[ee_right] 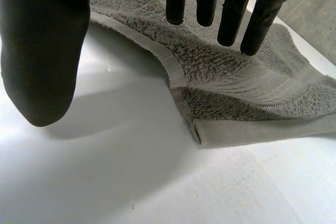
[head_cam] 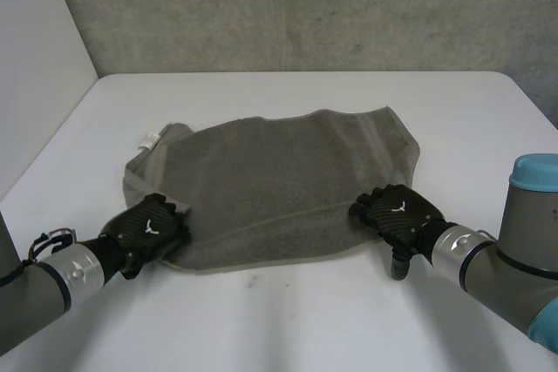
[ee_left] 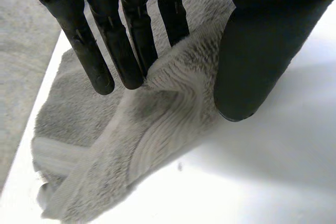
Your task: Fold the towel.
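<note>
A grey towel (head_cam: 279,180) lies spread and slightly rumpled on the white table (head_cam: 305,320). My left hand (head_cam: 148,228) is at its near left corner. In the left wrist view its fingers (ee_left: 131,51) press into the towel (ee_left: 157,124), and a ridge of cloth is squeezed up between them and the thumb (ee_left: 257,56). My right hand (head_cam: 397,211) is at the near right corner. Its straight fingers (ee_right: 231,14) reach over the towel (ee_right: 226,66) edge. Its thumb (ee_right: 42,61) stays over bare table, apart from the cloth.
A small white label (head_cam: 148,138) sticks out at the towel's far left corner. The table's left edge (head_cam: 44,163) runs close to my left arm. A grey wall (head_cam: 305,6) stands behind the table. Bare table lies in front of the towel.
</note>
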Robot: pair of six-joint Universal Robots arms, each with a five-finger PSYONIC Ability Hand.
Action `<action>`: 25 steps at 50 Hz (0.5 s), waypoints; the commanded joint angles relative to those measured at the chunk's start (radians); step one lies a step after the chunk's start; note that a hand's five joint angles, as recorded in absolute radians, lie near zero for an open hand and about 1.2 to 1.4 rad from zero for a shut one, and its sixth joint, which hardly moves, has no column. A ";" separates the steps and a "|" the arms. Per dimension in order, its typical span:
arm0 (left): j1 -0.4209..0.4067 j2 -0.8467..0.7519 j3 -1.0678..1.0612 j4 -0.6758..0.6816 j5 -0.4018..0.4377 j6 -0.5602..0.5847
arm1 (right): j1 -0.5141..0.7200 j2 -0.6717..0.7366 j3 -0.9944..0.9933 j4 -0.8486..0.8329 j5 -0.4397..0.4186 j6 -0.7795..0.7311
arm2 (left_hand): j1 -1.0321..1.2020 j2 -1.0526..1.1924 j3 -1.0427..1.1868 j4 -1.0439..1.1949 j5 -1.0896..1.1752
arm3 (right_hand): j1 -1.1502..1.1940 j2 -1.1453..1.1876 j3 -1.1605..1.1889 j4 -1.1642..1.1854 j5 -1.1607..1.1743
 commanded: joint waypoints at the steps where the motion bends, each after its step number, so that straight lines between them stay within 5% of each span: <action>1: -0.001 -0.016 -0.002 0.073 -0.052 -0.001 | 0.000 0.000 -0.002 -0.002 0.000 0.000 | 0.276 0.276 0.276 0.276 0.278 | -0.057 -0.080 -0.069 -0.085 -0.061; 5: -0.001 -0.015 -0.001 0.090 -0.076 -0.004 | 0.000 0.001 -0.006 -0.002 0.000 0.000 | 0.586 0.587 0.587 0.586 0.588 | -0.057 -0.080 -0.069 -0.085 -0.061; 15: -0.064 0.036 0.021 0.096 -0.147 -0.101 | -0.009 -0.003 -0.019 0.011 0.005 0.055 | 0.586 0.587 0.587 0.587 0.589 | -0.057 -0.080 -0.069 -0.085 -0.061; 25: -0.113 0.103 0.142 0.081 -0.279 -0.513 | 0.002 -0.025 -0.009 0.000 -0.008 0.164 | 0.586 0.587 0.587 0.587 0.589 | -0.057 -0.080 -0.069 -0.085 -0.061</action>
